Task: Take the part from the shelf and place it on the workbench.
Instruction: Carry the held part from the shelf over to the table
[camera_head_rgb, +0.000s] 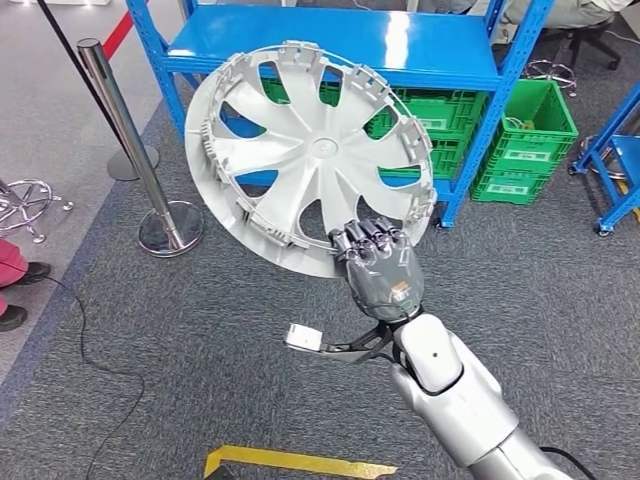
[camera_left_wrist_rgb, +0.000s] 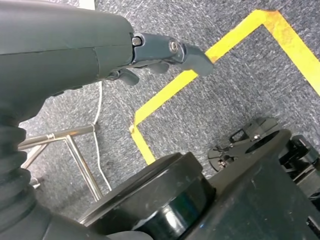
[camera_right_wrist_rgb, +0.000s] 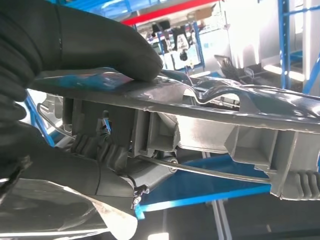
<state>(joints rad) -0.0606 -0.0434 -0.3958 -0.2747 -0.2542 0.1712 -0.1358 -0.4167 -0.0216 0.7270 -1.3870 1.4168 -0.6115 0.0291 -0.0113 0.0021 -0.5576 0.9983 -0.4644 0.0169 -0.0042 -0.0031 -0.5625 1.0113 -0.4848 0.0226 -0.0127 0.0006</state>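
- The right hand (camera_head_rgb: 380, 266) pinches the rim of the grey wheel cover (camera_head_rgb: 309, 150), held in the air.
- A blue shelf (camera_head_rgb: 332, 45) stands behind it, with green crates (camera_head_rgb: 528, 135) below.
- A silver post (camera_head_rgb: 132, 140) stands on the carpet.
- I cannot tell how the left hand (camera_left_wrist_rgb: 166, 52) holds its fingers.

The wheel cover (camera_head_rgb: 309, 155) hangs before the shelf (camera_head_rgb: 332, 45), crates (camera_head_rgb: 528, 140) behind right.

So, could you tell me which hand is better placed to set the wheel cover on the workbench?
The right hand: it already grips the wheel cover by its rim, held up before the blue shelf. The left hand hangs over the floor.
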